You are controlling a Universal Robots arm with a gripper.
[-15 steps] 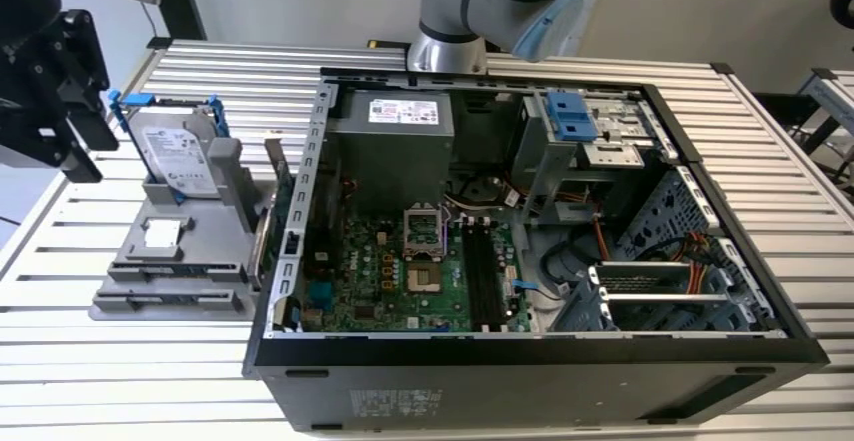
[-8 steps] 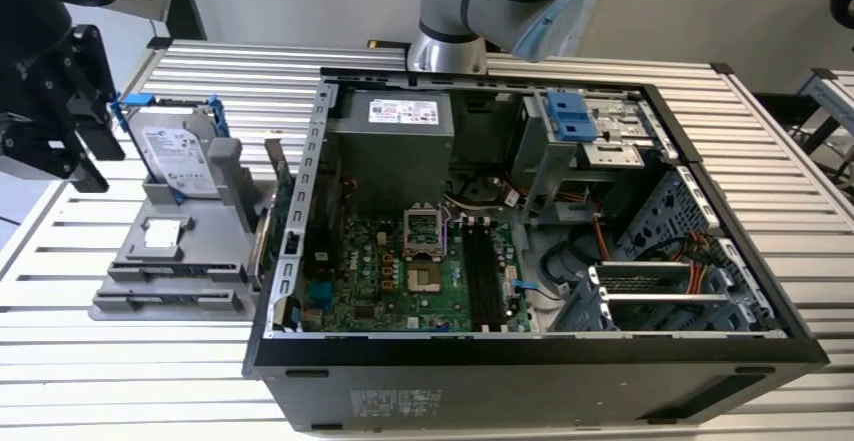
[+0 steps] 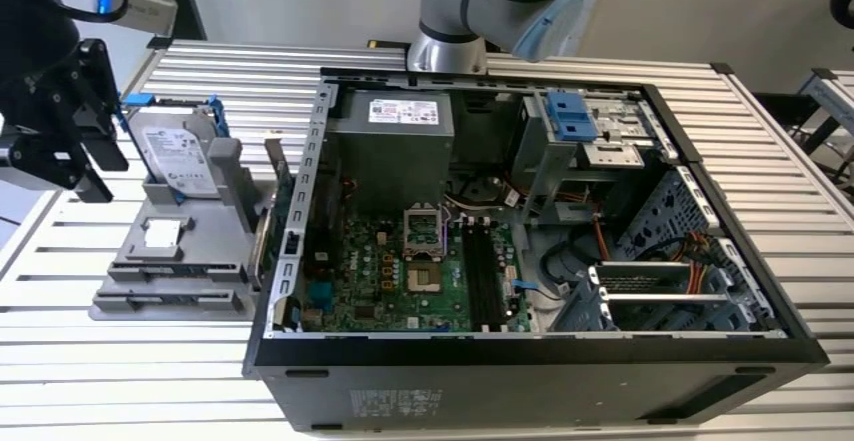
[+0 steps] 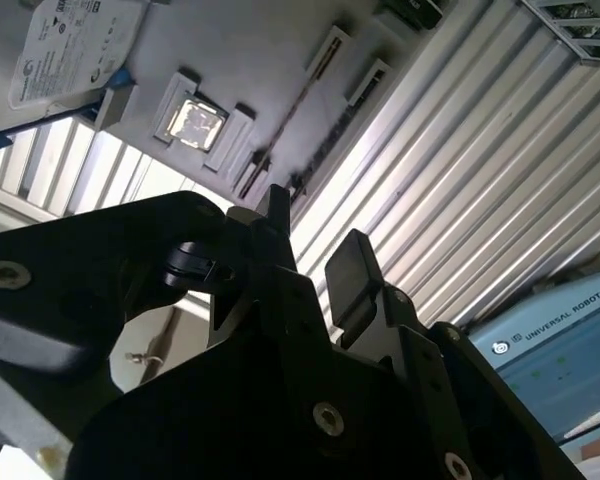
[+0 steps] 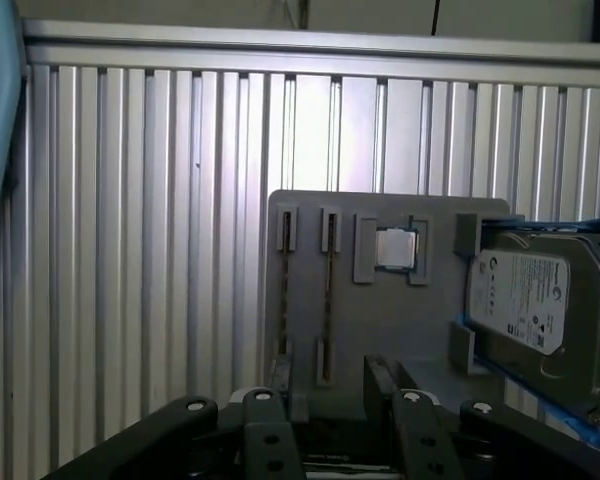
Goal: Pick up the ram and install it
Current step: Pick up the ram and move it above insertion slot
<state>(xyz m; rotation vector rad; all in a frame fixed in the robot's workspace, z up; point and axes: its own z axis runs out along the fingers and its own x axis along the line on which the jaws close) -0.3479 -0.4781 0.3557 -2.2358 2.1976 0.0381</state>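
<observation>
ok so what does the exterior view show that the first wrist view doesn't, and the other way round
Exterior view: the open computer case, the green motherboard inside it, and the arm's base behind the case.
First wrist view: the grey holder seen straight on, with the ram as a thin edge standing in one of its long slots, and the open gripper close up in the foreground.
Both: that holder, the hard drive in its blue frame, the square chip and the slatted table.

Arm at the tabletop's back edge, jaws apart.
The silver-grey jointed robot arm with pale blue caps [image 3: 514, 1] rises there; in the second wrist view its black metal gripper [image 4: 315, 225] shows jaws standing parted.
</observation>
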